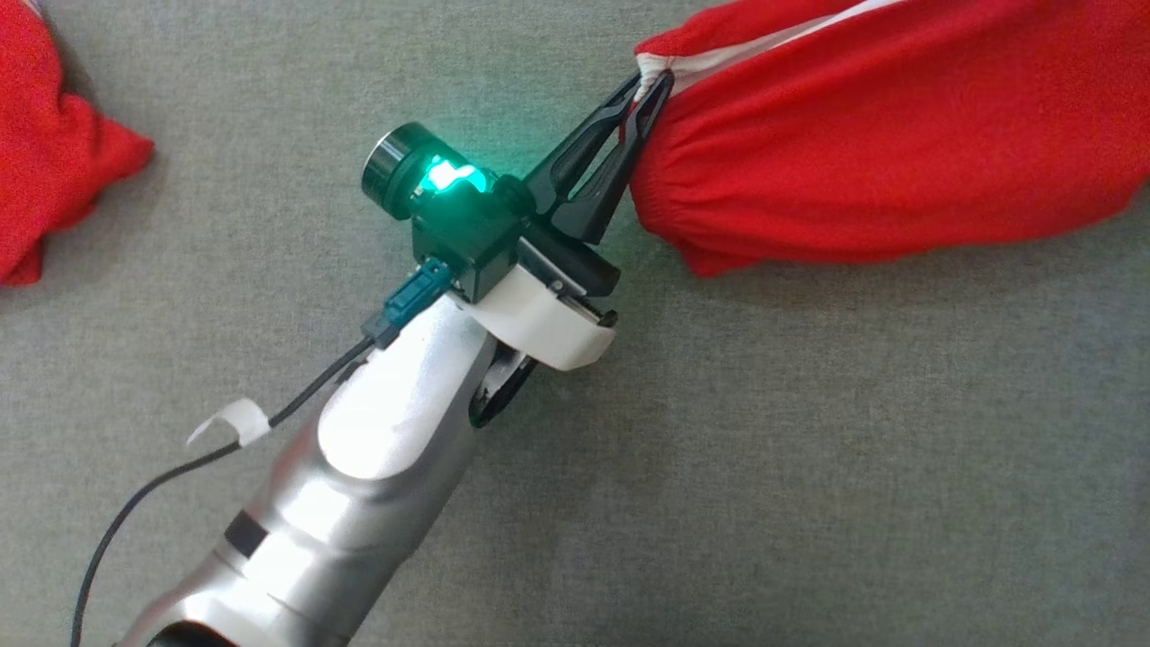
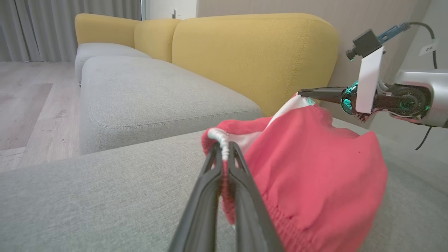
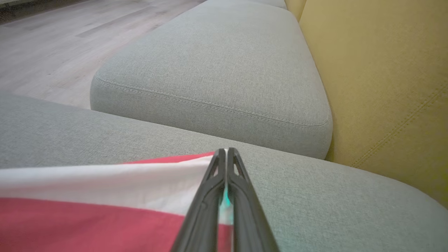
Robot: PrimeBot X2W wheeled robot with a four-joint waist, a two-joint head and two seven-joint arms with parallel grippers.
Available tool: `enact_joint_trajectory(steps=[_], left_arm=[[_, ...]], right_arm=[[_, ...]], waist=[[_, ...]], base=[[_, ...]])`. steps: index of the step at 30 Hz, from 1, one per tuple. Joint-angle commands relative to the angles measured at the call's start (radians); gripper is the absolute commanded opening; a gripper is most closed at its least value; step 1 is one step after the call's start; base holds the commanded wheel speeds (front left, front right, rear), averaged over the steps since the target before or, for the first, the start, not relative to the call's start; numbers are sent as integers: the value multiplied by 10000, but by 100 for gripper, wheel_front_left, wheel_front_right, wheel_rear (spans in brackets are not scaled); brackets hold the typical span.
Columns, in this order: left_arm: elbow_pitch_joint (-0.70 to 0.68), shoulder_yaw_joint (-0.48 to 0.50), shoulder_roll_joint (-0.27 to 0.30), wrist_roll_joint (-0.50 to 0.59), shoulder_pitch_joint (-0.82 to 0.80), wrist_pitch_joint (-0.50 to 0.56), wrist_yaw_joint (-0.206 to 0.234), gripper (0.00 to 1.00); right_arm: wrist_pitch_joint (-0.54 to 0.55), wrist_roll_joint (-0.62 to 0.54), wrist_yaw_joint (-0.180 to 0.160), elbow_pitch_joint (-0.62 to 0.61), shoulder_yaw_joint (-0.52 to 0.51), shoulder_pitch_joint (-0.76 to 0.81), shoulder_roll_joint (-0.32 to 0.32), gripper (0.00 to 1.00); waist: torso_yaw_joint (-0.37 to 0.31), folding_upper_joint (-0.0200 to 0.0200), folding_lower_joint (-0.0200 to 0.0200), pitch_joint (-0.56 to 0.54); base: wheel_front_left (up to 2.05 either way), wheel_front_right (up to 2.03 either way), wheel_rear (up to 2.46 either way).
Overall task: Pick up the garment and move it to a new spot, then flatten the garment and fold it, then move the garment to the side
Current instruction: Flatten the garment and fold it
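Note:
The garment [image 1: 880, 135] is red with a white band and an elastic hem, and it lies bunched on the grey sofa seat at the upper right of the head view. My left gripper [image 1: 654, 76] reaches up from the lower left and is shut on the garment's white-edged corner. In the left wrist view the left gripper [image 2: 224, 145] pinches that white hem, with the garment [image 2: 315, 164] spreading to the right. Farther back there, my right gripper [image 2: 300, 92] is shut on the cloth's far white edge. In the right wrist view the right gripper [image 3: 225, 151] is shut on the garment's [image 3: 87, 217] white band.
More red cloth [image 1: 54, 153] lies at the left edge of the head view. The grey seat cushion [image 1: 719, 449] stretches around the arm. A yellow backrest [image 2: 252, 59] rises behind, and the wooden floor [image 2: 28, 105] lies beyond the cushion's edge.

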Motion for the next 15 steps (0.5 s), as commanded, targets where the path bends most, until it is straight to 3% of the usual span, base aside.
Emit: enact_joint_trajectory(steps=[1,2,3,4,5,6,7,10,15], left_arm=[[-253,351,74,25,-243,-11,17,1],[-238,348,62,19,-253,-11,17,18],[-221,351,51,20,-260,-11,17,33],[-206,354,42,26,-262,-11,17,41],[-193,355,34,13,-250,-11,17,50],[-184,354,28,-20,-226,-11,17,93],[-163,384,22,-40,-196,-11,17,100],[-257,745,12,-80,70,-11,60,100],[-1085,1101,8,124,902,-11,827,100]], right_arm=[[-209,86,-7,-104,37,-119,-197,1],[-313,149,-7,73,106,-258,-121,15],[-401,238,-7,242,175,-371,-25,51],[-539,346,-7,399,190,-473,92,100],[-659,492,-7,540,218,-537,220,100],[-738,741,-7,652,268,-555,359,100],[-878,1001,-7,724,270,-543,467,100],[-1264,1500,-7,895,234,-303,522,100],[-1268,2201,-7,1234,289,625,173,100]], waist=[[34,0,-1,48],[45,0,-1,66],[51,0,-1,79],[57,0,-1,86],[61,0,-1,81],[65,0,-1,62],[79,0,-1,24],[125,0,-1,-178],[299,0,-1,-673]], base=[[0,0,0],[0,0,0],[0,0,0],[0,0,0],[0,0,0],[0,0,0],[0,0,0],[0,0,0],[0,0,0]])
